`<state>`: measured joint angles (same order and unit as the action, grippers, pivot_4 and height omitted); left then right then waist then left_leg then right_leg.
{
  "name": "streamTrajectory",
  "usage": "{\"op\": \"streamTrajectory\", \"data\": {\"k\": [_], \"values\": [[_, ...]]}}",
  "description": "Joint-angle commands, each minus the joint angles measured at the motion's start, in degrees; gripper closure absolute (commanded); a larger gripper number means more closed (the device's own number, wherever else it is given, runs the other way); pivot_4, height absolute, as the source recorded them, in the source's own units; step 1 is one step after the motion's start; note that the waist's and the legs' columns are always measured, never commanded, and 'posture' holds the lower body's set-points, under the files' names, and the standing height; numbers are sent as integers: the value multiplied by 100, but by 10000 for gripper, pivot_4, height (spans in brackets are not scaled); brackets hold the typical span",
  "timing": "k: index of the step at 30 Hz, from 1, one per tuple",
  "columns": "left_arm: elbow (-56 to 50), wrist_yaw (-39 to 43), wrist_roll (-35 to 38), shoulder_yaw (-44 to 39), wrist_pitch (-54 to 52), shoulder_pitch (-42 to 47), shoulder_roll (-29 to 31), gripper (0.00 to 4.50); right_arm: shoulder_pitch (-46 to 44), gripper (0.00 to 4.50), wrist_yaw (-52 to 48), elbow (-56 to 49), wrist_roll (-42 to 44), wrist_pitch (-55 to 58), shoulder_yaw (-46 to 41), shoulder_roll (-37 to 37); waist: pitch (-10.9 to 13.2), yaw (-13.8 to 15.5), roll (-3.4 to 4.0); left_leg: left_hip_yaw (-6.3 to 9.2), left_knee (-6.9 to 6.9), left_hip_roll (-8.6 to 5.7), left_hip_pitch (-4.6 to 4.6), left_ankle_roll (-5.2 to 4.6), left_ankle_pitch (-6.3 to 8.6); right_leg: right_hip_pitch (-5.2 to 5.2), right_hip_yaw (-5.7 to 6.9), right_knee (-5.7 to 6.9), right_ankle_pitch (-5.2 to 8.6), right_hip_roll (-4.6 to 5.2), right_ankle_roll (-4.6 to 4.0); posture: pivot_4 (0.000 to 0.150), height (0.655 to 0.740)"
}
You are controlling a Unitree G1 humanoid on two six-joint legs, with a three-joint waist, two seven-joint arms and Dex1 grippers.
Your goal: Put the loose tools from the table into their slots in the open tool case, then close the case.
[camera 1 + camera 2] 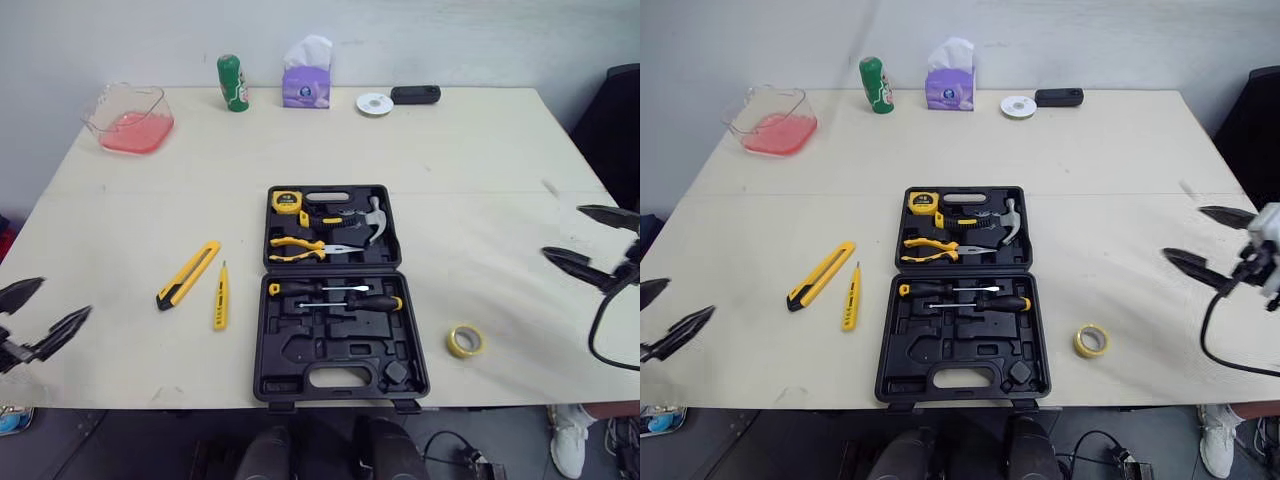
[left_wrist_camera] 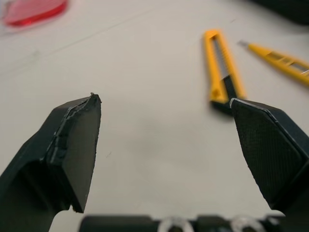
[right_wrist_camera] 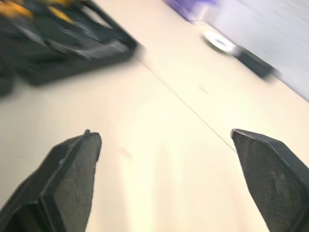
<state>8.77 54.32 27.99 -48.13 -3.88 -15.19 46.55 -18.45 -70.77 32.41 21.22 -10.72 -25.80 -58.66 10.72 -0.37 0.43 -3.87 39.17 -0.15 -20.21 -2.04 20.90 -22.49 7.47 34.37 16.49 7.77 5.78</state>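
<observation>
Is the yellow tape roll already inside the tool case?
No, the yellow tape roll lies on the table, right of the tool case.

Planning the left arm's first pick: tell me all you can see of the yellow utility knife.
The utility knife has a long, flat yellow body, plastic by its look, with a dark track along its middle and a black cap at one end. It lies flat and slantwise on the table, left of the open tool case, black end nearer the robot. A slim yellow tool lies beside it, apart. Only the table touches it; no blade shows.
</observation>
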Motion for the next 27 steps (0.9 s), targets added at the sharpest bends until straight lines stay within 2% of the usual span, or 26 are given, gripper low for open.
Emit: {"op": "streamTrajectory", "data": {"k": [1, 7, 12, 18, 22, 25, 27], "values": [[823, -174, -161, -463, 375, -37, 242, 0, -139, 582, 81, 908, -185, -780, -240, -309, 1, -21, 2, 0, 0, 2, 2, 2, 1, -1, -2, -2, 2, 1, -3, 1500, 7400], [1384, -760, -480, -650, 716, -279, 243, 0, -232, 582, 1210, 2353, -850, -2095, -167, -659, 16, -120, 26, 0, -8, -5, 0, 4, 4, -8, -3, 0, 3, 25, -4, 1500, 7400], [1420, -1029, -554, -692, 781, -511, 185, 0, -247, 582, 1759, 2809, -1114, -2221, -16, -739, 18, -145, 30, -2, -10, -5, 2, 11, 7, -11, -5, -1, 3, 27, -4, 1500, 7400], [1075, -996, -387, -646, 743, -586, 61, 0, -371, 582, 1791, 2661, -1117, -1914, 222, -532, 20, -159, 36, -5, -11, -3, 2, 20, 13, -14, -9, 1, 4, 28, -6, 1500, 7400], [788, -974, -339, -564, 650, -568, 25, 0, -439, 582, 1425, 2454, -906, -1803, 257, -422, 21, -146, 37, 6, -13, -5, -1, 12, 9, -4, 2, -3, 3, 34, -6, 1500, 7400], [599, -953, -306, -528, 557, -534, 25, 0, -482, 582, 1253, 2319, -787, -1709, 222, -367, 29, -153, 51, 55, -20, -25, -10, -10, -4, 25, 56, 7, 2, 56, -2, 1500, 7400], [391, -927, -224, -475, 429, -450, 35, 0, -528, 582, 1145, 2163, -679, -1572, 218, -287, 35, -174, 61, 161, -23, -51, -7, -20, -16, 116, 167, -38, -1, 81, 5, 1500, 7400]]}}
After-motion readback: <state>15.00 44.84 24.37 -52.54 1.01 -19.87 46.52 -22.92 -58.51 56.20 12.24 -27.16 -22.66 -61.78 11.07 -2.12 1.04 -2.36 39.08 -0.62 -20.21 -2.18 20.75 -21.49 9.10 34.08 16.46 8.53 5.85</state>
